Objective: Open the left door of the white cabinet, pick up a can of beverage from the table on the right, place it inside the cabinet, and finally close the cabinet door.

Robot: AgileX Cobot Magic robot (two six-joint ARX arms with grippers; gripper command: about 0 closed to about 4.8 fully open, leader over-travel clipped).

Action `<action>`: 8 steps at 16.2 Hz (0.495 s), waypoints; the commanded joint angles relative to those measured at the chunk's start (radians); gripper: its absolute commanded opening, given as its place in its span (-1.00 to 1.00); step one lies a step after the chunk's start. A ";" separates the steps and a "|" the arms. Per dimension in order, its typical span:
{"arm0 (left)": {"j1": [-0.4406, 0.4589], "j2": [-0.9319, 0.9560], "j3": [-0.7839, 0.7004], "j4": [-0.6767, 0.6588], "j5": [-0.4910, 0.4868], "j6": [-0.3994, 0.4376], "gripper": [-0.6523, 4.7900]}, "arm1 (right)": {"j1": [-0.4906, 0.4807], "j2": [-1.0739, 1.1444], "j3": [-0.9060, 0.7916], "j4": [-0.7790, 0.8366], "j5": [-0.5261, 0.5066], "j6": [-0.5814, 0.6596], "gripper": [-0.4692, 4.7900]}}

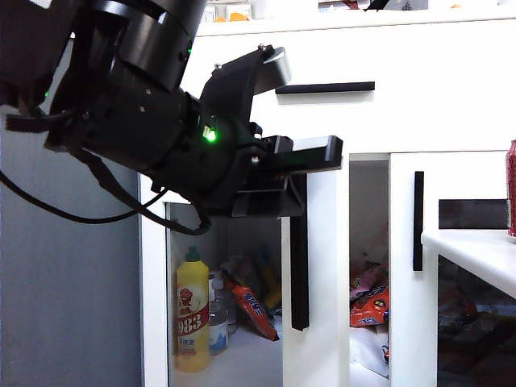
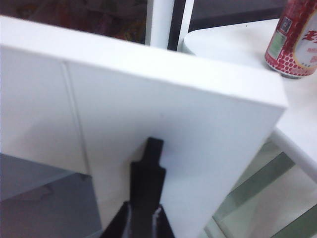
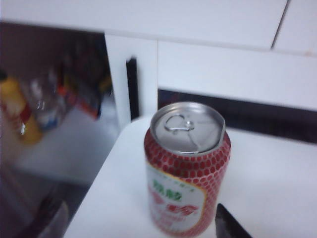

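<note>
The white cabinet (image 1: 363,56) has its left door (image 1: 326,266) swung partly out, leaving a gap to the right door (image 1: 403,266). My left gripper (image 1: 310,161) (image 2: 143,218) is shut on that door's vertical black handle (image 1: 299,266) (image 2: 150,168). The red can of beverage (image 3: 187,168) (image 2: 294,37) (image 1: 511,189) stands upright on the white table (image 1: 472,250) (image 3: 267,183). My right gripper (image 3: 141,225) is open just in front of the can, one finger on each side and neither touching it. The right gripper is outside the exterior view.
Inside the cabinet stand a yellow green-capped bottle (image 1: 192,314), a clear bottle (image 1: 218,318) and red snack packets (image 1: 254,310). More packets (image 1: 371,302) show through the gap. A black-handled drawer (image 1: 325,87) runs above the doors. The table's rounded edge is close to the right door.
</note>
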 commanded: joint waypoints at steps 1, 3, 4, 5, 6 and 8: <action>0.022 -0.032 0.008 0.133 -0.144 -0.006 -0.78 | 0.000 0.060 -0.090 0.272 0.086 0.004 0.76; 0.022 -0.032 0.008 0.133 -0.145 -0.006 -0.78 | 0.000 0.158 -0.093 0.344 0.086 0.003 0.79; 0.022 -0.032 0.007 0.133 -0.144 -0.006 -0.78 | 0.000 0.278 -0.093 0.485 0.085 0.004 0.79; 0.022 -0.035 0.006 0.133 -0.144 -0.006 -0.78 | 0.000 0.346 -0.092 0.567 0.079 0.004 0.79; 0.022 -0.042 -0.001 0.132 -0.144 -0.006 -0.78 | 0.001 0.397 -0.092 0.625 0.072 0.004 0.79; 0.022 -0.080 -0.047 0.133 -0.144 -0.006 -0.78 | 0.001 0.507 -0.092 0.730 0.069 0.008 0.79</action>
